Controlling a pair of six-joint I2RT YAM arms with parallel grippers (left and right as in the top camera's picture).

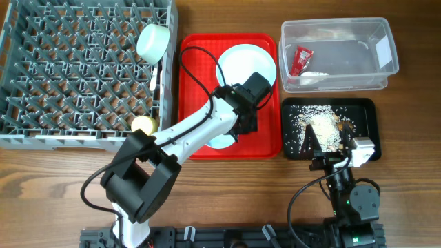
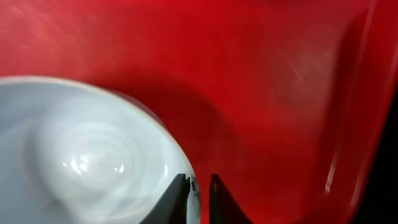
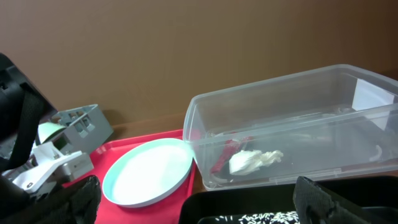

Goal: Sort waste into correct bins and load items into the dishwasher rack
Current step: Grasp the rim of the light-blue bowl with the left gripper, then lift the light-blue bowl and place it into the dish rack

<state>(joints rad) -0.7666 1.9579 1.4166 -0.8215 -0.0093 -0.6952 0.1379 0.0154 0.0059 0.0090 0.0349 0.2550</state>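
Bowl (image 2: 93, 155): on red tray (image 2: 280, 93), rim between the jaws.
Left claw (image 2: 198, 186): opening, loose around bowl rim, nearer arm.
Right claw (image 1: 327, 145): released, over black tray (image 1: 365, 114).
Rack (image 1: 76, 62): off to left claw's left.

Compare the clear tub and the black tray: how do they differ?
The clear tub is see-through and deep; the black tray is dark and shallow. The tub holds a red wrapper and a white scrap; the tray holds crumbs. Both are rectangular.
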